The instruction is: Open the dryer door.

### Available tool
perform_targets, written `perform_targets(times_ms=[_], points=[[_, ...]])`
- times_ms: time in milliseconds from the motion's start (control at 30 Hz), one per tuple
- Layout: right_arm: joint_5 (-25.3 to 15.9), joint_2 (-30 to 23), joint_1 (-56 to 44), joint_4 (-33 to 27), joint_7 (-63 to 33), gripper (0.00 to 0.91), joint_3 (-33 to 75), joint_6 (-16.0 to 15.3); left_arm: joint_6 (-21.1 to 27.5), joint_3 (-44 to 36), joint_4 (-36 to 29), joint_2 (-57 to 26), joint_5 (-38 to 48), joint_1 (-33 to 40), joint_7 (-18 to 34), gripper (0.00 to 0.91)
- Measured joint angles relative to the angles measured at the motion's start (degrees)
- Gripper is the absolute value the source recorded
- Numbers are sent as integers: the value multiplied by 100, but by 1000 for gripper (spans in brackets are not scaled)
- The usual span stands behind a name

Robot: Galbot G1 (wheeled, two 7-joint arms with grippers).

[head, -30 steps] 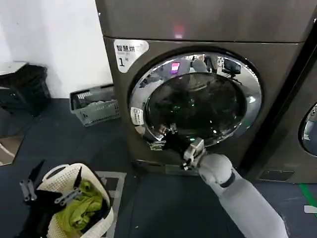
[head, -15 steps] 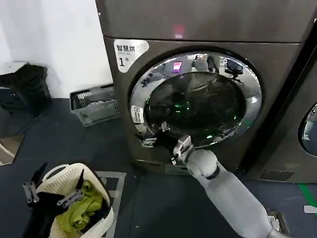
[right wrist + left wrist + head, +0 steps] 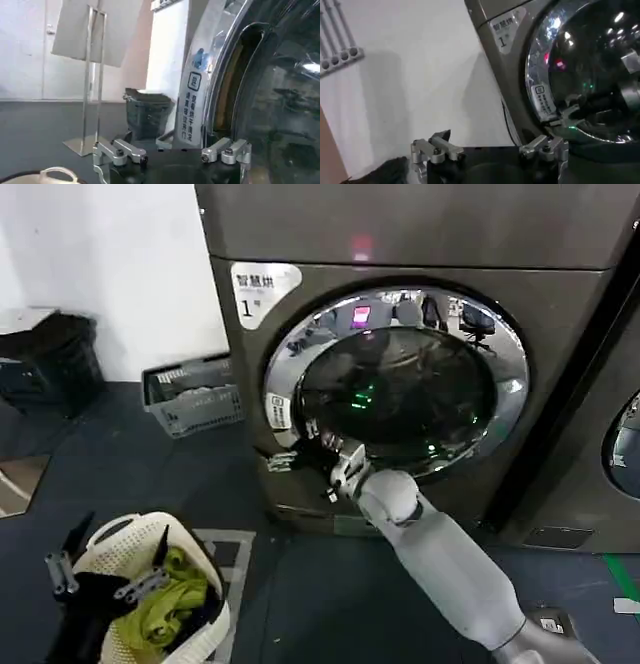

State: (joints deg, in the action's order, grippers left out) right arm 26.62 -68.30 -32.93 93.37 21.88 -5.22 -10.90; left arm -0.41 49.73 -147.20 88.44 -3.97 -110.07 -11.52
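Dryer door (image 3: 397, 389), a large round porthole with a wide shiny chrome rim around dark tinted glass, sits in the front of the grey-brown metal dryer (image 3: 330, 234) and spans most of its width. In the right wrist view a dark handle recess shows in the chrome rim (image 3: 227, 75) along the door's left edge, between the label and the glass. A small white label with dark print (image 3: 279, 412) sits on the rim at that left edge, and a white sticker marked "1" (image 3: 258, 287) is on the dryer's upper left corner.

The right gripper (image 3: 300, 452) is at the lower left edge of the door, at the end of the white arm reaching up from the lower right of the head view. Its fingers are spread apart at the rim; whether they touch it cannot be told.

The left gripper (image 3: 105, 576) hangs low on the robot's left, its fingers apart and holding nothing, above a white plastic laundry basket (image 3: 200, 559) with green cloth (image 3: 175, 599) in it. Farther back, a grey slatted crate (image 3: 190, 396) stands on the dark floor by the white wall, just left of the dryer.
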Motion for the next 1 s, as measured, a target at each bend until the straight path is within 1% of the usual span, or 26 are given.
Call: perform_targets(times_ms=[67, 233, 267, 367, 433, 533, 600, 700, 767, 900, 1000], points=[[82, 85, -45, 91, 185, 907, 49, -30, 85, 64, 1, 2, 37, 45, 56, 907], [128, 315, -227, 367, 764, 907, 206, -30, 186, 260, 1, -94, 91, 104, 39, 907], [197, 359, -272, 428, 870, 907, 236, -28, 225, 307, 1, -105, 112, 131, 48, 907], [250, 471, -392, 597, 996, 907, 272, 32, 347, 383, 1, -163, 116, 194, 83, 907], [311, 571, -489, 713, 1053, 907, 301, 51, 268, 435, 1, -202, 157, 224, 93, 907], [346, 723, -649, 894, 1281, 907, 383, 137, 360, 546, 1, -248, 267, 308, 93, 907], [361, 804, -743, 991, 1434, 907, 437, 139, 355, 593, 26, -282, 349, 372, 80, 907], [517, 933, -897, 1160, 1720, 907, 561, 139, 458, 641, 176, -389, 454, 474, 57, 907], [611, 1014, -1001, 1278, 1926, 907, 660, 143, 520, 698, 244, -473, 642, 552, 26, 907], [650, 1162, -1159, 1459, 2306, 907, 847, 148, 726, 894, 406, -689, 1272, 761, -264, 907], [712, 1246, -1250, 1524, 2582, 907, 963, 149, 623, 1031, 558, -937, 1786, 919, -512, 907]])
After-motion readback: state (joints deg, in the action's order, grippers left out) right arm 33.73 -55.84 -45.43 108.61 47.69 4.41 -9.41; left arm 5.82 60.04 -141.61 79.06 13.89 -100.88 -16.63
